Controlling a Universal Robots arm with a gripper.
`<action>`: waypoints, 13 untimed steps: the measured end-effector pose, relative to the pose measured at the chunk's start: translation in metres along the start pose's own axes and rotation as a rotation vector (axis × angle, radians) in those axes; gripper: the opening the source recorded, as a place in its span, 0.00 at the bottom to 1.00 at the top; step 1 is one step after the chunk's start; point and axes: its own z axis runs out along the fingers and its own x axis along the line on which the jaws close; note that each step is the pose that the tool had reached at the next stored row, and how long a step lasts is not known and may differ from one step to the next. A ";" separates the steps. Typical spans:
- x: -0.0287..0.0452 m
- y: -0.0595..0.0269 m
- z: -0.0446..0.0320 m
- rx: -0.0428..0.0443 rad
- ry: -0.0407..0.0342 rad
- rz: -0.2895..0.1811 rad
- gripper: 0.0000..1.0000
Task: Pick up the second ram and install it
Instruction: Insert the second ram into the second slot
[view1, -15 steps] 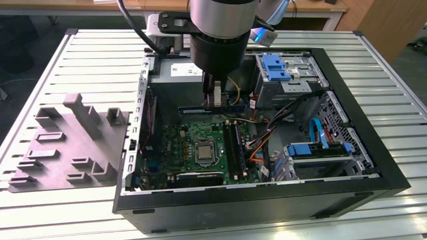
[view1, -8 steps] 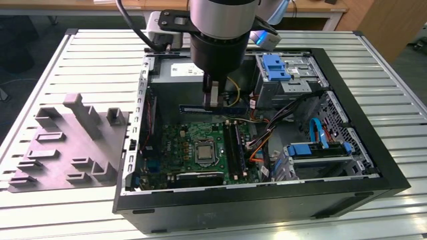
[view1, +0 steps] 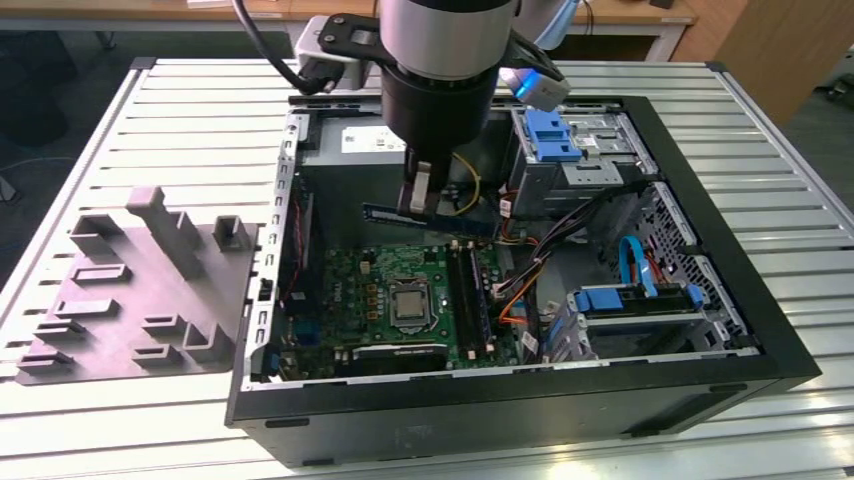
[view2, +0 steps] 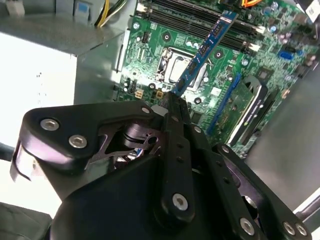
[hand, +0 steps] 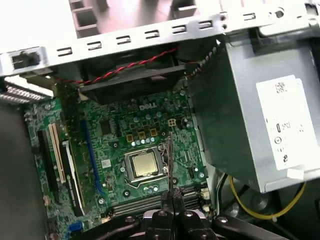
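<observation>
The second ram (view1: 430, 219) is a dark blue stick with black chips, held level above the green motherboard (view1: 387, 290) inside the open computer case. My gripper (view1: 420, 200) comes down from above and is shut on the stick near its middle. In the second wrist view the ram (view2: 205, 47) runs out from the gripper (view2: 174, 100) towards the long black memory slots (view2: 200, 20). In the first wrist view the ram (hand: 170, 160) shows edge-on as a thin line above the gripper (hand: 171, 196), over the processor socket (hand: 144, 165). The stick hangs clear of the slots (view1: 467, 290).
A grey power supply (view1: 350, 145) fills the case's far corner, close to the arm. A blue-handled drive cage (view1: 554, 135) and loose cables (view1: 534, 270) lie on the exterior view's right. The black case wall (view1: 507, 400) rings the board. A grey moulded fixture (view1: 134, 290) sits outside on the slatted table.
</observation>
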 end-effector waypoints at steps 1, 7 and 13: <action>0.0000 0.0000 0.0001 0.0015 -0.0008 0.018 0.11; 0.0000 0.0000 0.0007 0.0107 -0.0056 0.126 0.11; 0.0001 -0.0001 0.0012 0.0199 -0.0103 0.235 0.11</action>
